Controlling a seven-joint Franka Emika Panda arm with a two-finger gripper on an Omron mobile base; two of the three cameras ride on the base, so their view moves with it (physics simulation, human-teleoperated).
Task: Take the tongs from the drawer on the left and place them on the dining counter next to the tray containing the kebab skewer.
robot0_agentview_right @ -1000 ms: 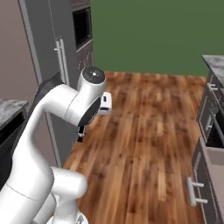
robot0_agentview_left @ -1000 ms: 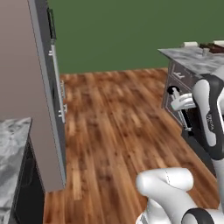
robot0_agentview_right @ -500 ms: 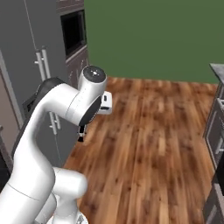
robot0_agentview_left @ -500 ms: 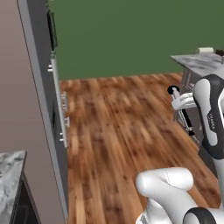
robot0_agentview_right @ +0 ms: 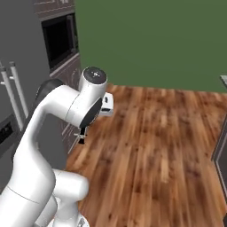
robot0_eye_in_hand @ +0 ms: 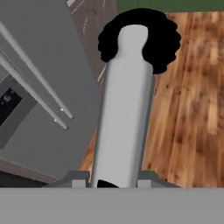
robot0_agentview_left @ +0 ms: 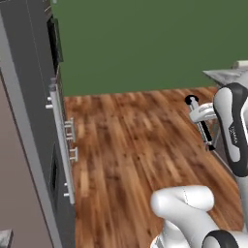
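Tongs carried in the claw above the wood floor

The tongs (robot0_eye_in_hand: 124, 105) sat clamped in the claw (robot0_agentview_left: 202, 127), black end pointing away, over the plank floor (robot0_agentview_right: 159, 146). Dark tall cabinets (robot0_agentview_left: 34, 121) stood left; a marble table (robot0_agentview_left: 227, 75) corner lay far right.

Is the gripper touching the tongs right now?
Touching. In the hand view the tongs rise straight from between the gripper fingertips, clamped at their base.

Arm folded, elbow high; gripper (robot0_agentview_left: 202, 127) above wooden floor (robot0_agentview_left: 126, 150), fingers clamped on tongs (robot0_eye_in_hand: 127, 109).
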